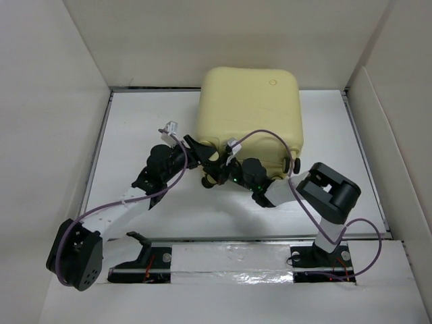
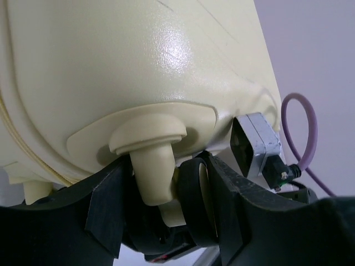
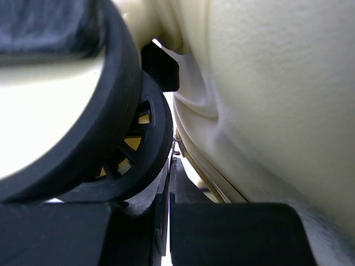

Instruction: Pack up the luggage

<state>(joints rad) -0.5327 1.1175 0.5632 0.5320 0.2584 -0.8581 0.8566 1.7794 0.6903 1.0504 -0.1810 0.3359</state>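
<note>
The luggage is a closed pale-yellow suitcase lying flat at the back middle of the table, with its wheels toward me. My left gripper is at its near left corner. In the left wrist view, that gripper is shut around a wheel and its yellow post. My right gripper is just right of it. In the right wrist view, that gripper is shut at the zipper seam, with a small metal zipper pull at its tips, beside a black-and-yellow wheel.
White walls enclose the white table on the left, back and right. Another wheel sticks out at the suitcase's near right corner. The right arm's elbow stands right of it. A taped rail runs along the front.
</note>
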